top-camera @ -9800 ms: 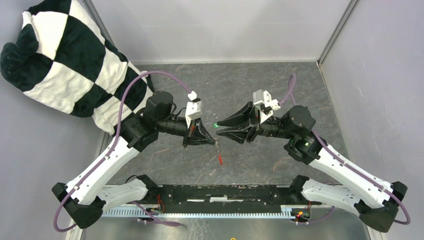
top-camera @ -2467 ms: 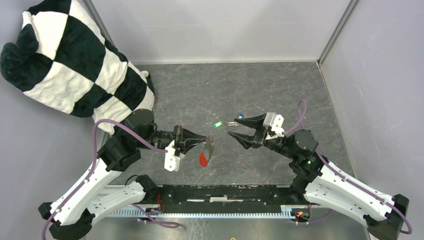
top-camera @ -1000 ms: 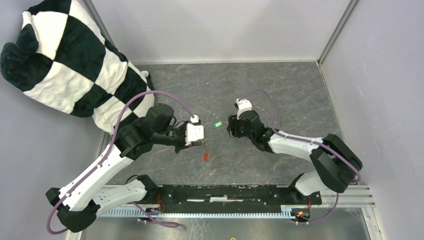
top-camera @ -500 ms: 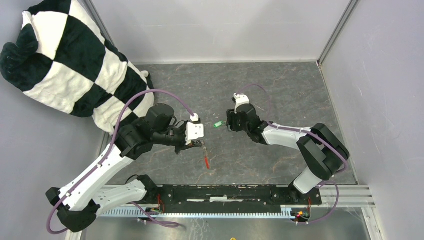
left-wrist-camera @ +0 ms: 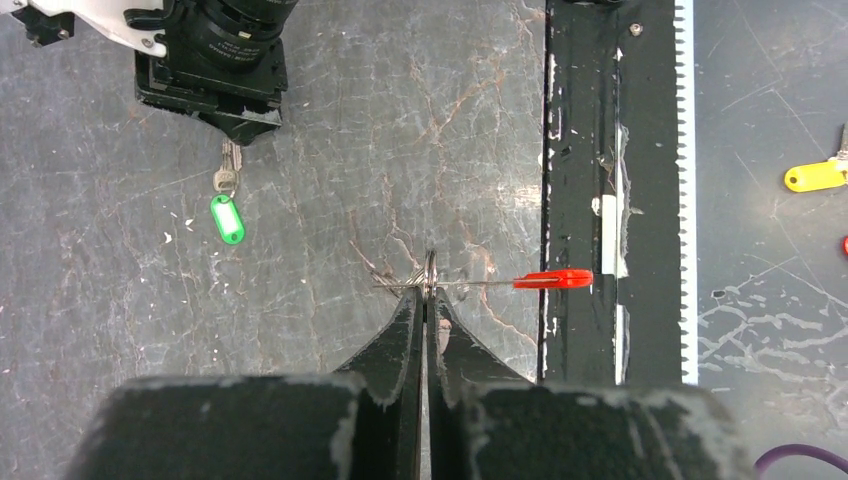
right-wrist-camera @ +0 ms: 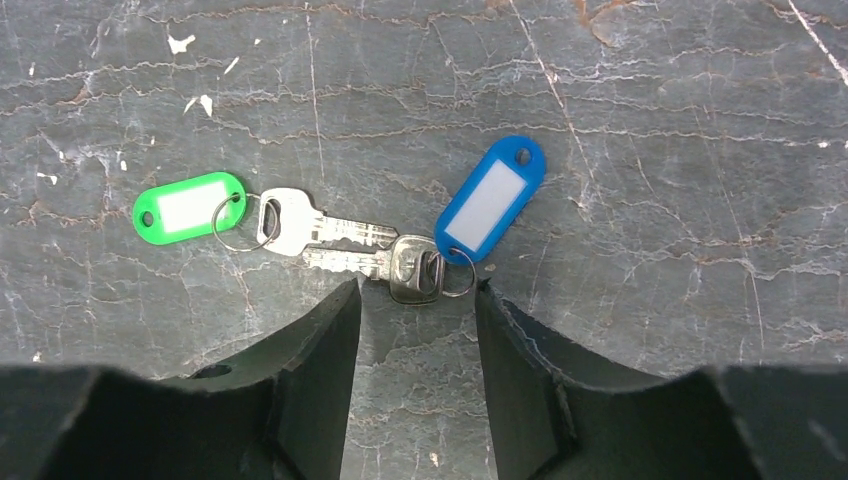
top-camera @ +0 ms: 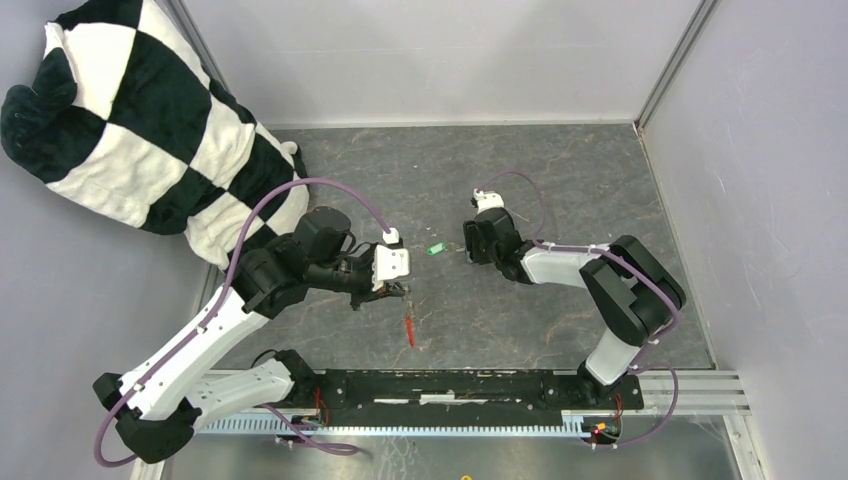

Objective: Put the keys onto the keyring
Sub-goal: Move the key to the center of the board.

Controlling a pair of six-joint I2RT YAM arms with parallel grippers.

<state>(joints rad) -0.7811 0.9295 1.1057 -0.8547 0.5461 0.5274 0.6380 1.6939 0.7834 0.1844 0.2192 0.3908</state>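
The left end effector is pinched tight on the thin wire loop of the keyring, which stands on edge between the fingertips at the centre of the left wrist view. Its red tag sticks out to the right, over the black rail.

The right end effector points down at the bench with its jaws moderately apart and holding nothing. The tips straddle the head of one of the two silver keys, close to it; whether they touch it cannot be told. The keys lie flat at mid-frame in the right wrist view, their blades overlapping. One key carries a green tag at the left, the other a blue tag slanting to the upper right.

In the top view a black-and-white checkered cushion fills the upper left corner. A yellow tag lies at the right edge of the left wrist view.
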